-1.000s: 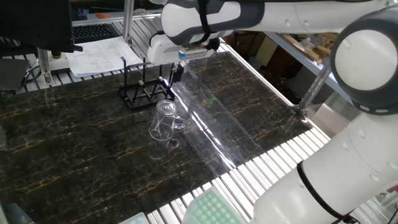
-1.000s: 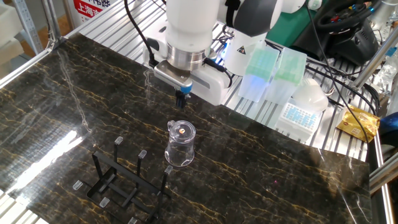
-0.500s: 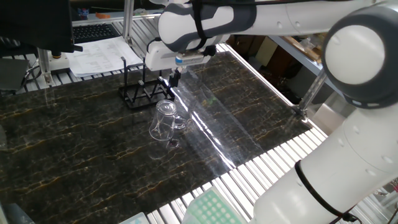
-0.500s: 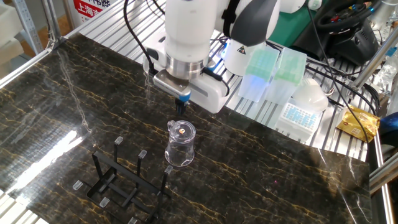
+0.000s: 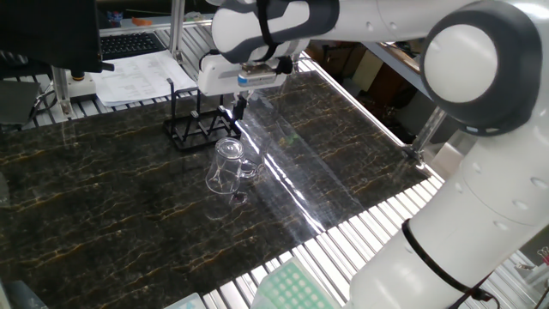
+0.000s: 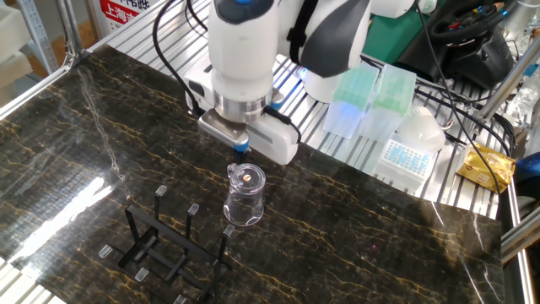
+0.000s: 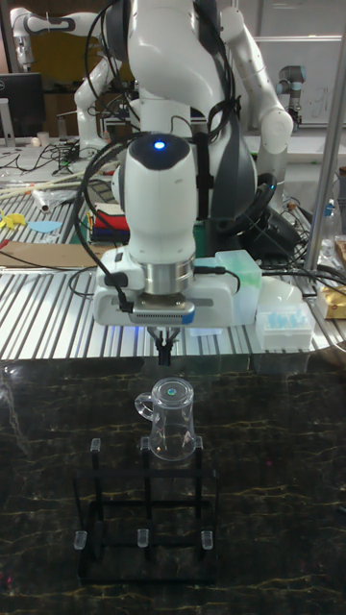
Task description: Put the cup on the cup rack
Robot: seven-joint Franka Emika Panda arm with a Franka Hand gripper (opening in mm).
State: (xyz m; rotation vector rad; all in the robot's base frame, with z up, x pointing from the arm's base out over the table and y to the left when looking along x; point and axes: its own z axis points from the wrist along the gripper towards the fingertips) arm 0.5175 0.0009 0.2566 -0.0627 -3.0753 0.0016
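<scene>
The cup (image 5: 227,166) (image 6: 245,196) (image 7: 171,421) is a clear glass mug that stands mouth down on the dark marble table, its handle to the left in the tall fixed view. The cup rack (image 5: 196,126) (image 6: 159,218) (image 7: 144,501), black wire with thin upright pegs, stands right beside it with nothing on it. My gripper (image 5: 238,107) (image 6: 242,150) (image 7: 164,354) hangs well above the table just behind the cup, pointing down. Its fingers are shut together and hold nothing.
Pipette tip boxes (image 6: 354,93) and a white rack box (image 6: 405,152) sit on the slatted bench behind the table. Papers and a keyboard (image 5: 137,69) lie beyond the rack. A green tip box (image 5: 292,290) is at the near edge.
The gripper has moved slightly down behind the cup, and the wrist has turned. Cup and rack have not moved.
</scene>
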